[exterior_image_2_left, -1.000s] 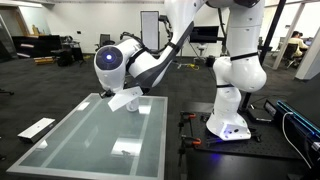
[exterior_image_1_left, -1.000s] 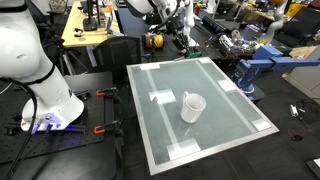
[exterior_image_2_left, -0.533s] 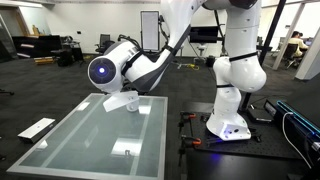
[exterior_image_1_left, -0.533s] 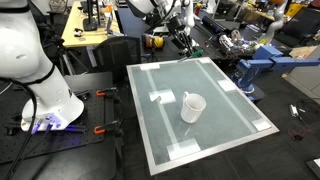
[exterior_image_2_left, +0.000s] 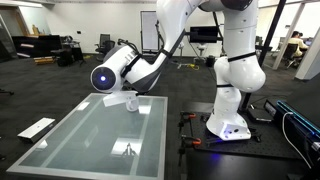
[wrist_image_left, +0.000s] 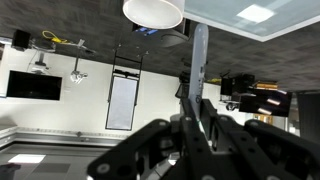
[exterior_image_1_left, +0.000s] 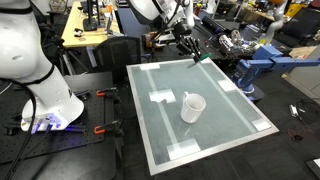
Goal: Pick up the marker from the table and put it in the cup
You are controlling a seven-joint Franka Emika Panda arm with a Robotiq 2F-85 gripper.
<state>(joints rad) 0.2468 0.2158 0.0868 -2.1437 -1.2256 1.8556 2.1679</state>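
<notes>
In an exterior view the pincer (exterior_image_1_left: 187,47) hangs in the air over the far edge of the bench (exterior_image_1_left: 235,112). A bit of teal marker (exterior_image_1_left: 200,57) pokes out below it, so the marker's off the surface and in the grip. The cup (exterior_image_1_left: 192,106) stands upright near the middle, well apart from the marker. Its mouth faces up, which I'd guess allows a straight drop once the marker's carried over.

In an exterior view where the arm (exterior_image_2_left: 150,62) fills the middle, its big round joint blocks the pincer completely, so I can't tell anything about the grip there. The cup (exterior_image_2_left: 129,101) peeks out just below that joint.

The wrist view looks flipped, with the bench (wrist_image_left: 255,15) and cup (wrist_image_left: 153,10) up at the top. Here the pincer (wrist_image_left: 197,105) is clamped on the marker (wrist_image_left: 200,55), which sticks out well past the fingertips. My guess is the long overhang helps, since the free end can go into the cup first.
</notes>
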